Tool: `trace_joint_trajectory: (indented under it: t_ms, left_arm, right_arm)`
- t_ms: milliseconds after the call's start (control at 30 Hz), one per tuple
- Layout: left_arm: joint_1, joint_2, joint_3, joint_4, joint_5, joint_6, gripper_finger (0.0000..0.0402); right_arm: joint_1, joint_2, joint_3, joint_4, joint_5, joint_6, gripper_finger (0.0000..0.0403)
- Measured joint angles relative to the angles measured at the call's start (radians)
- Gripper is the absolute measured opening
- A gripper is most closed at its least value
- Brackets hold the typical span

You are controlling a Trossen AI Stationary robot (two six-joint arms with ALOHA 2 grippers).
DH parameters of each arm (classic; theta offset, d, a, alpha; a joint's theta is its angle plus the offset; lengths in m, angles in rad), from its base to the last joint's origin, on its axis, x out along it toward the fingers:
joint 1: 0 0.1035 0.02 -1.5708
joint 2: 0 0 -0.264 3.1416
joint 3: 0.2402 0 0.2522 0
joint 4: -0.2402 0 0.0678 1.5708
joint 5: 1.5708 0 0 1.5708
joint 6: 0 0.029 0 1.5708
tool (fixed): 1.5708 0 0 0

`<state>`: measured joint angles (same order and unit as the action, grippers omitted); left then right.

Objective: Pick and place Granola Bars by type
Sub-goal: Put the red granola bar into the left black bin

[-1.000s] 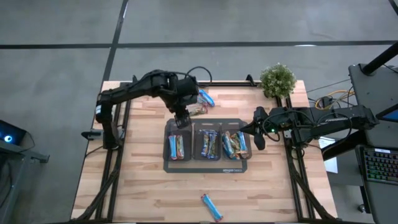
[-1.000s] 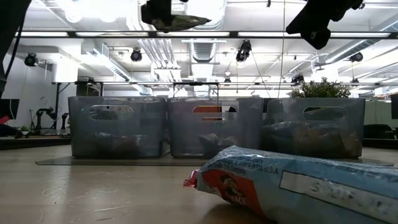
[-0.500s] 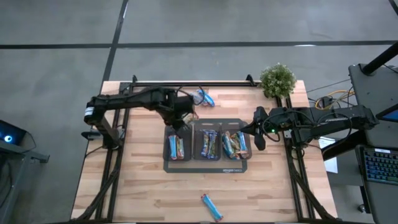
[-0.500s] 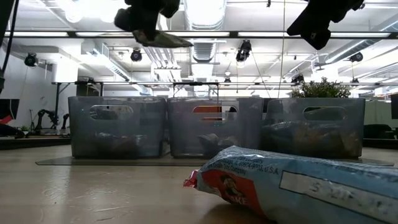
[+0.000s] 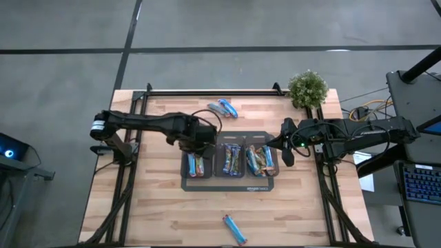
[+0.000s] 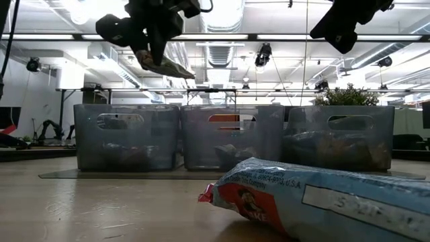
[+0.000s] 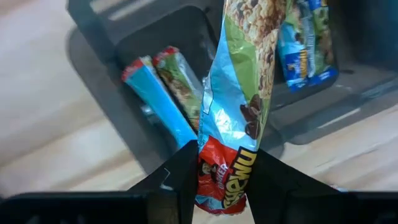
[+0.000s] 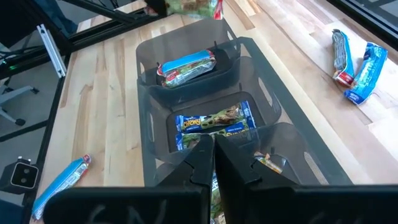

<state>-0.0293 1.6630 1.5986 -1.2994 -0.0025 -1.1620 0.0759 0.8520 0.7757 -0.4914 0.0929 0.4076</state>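
My left tool (image 7: 225,163) holds a granola bar (image 7: 239,106) above the left bin (image 5: 185,160); my right tool (image 8: 213,148) waits with fingers together

grey floor (image 5: 62,76), ceiling lights (image 6: 222,10), ductwork (image 6: 218,54)

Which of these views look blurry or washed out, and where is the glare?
Low view: the granola bar lying closest to the lens is soft and out of focus, and the ceiling lights blow out to white. Left wrist view: the held bar is sharp near the left gripper, while the wooden table blurs. High view: evenly lit, no strong glare.
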Motion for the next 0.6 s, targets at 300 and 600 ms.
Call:
trace_joint_trajectory:
  t_ms: [300,600]
  left_arm:
    - [-0.059,-0.001,-0.085,0.1,-0.005,-0.178,0.0099]
    - [-0.089,-0.001,-0.192,0.179,-0.013,-0.352,0.0099]
  right_arm:
    - [0.0,0.0,0.0,0.0,0.0,-0.008,0.0008]
    - [0.0,0.0,0.0,0.0,0.0,-0.015,0.0008]
